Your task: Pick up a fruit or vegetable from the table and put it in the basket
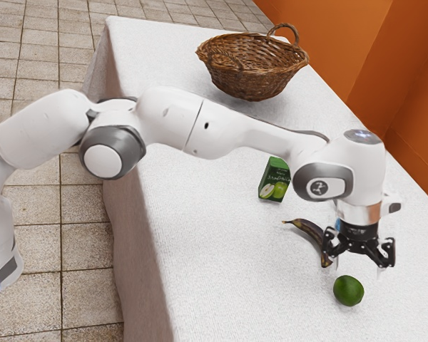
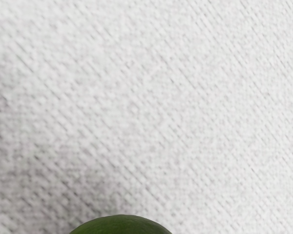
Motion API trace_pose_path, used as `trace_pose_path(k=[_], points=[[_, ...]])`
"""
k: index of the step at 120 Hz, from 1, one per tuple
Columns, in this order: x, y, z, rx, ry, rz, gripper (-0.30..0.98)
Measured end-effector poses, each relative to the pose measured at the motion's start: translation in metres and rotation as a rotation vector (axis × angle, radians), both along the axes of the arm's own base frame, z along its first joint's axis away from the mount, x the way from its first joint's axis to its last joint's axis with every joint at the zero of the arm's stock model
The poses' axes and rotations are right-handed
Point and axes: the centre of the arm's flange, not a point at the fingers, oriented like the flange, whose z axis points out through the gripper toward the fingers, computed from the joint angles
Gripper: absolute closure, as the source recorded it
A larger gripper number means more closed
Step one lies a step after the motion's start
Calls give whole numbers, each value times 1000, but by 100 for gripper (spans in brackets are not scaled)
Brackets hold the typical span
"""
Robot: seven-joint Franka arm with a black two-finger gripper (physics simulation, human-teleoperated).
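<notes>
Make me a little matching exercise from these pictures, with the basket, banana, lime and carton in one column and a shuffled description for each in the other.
Column one:
1. Wicker basket
2. Banana
3. Lime
4. Carton

Column two:
A. Standing, with green fruit pictured on it
B. Round, green, close to the open gripper
C. Woven, with a raised handle
D. Long, curved, mostly dark brown

Pairs: 1-C, 2-D, 3-B, 4-A
</notes>
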Motion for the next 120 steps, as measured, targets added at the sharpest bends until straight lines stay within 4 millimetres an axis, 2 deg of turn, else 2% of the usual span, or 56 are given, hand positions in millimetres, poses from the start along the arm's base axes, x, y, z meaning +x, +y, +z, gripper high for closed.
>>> trace_pose_path(k=[24,51,61,78,93,101,120], points=[[2,1,-11,128,-61,-137,0],[-9,-28,-7,285,-160,-384,0],[-9,-26,-15,340,-169,-455,0],[-7,-24,-16,406,-196,-548,0],[-9,-33,-14,442,-239,-622,0],[-14,-41,-22,453,-246,-662,0],[-15,-36,-22,480,-273,-703,1]])
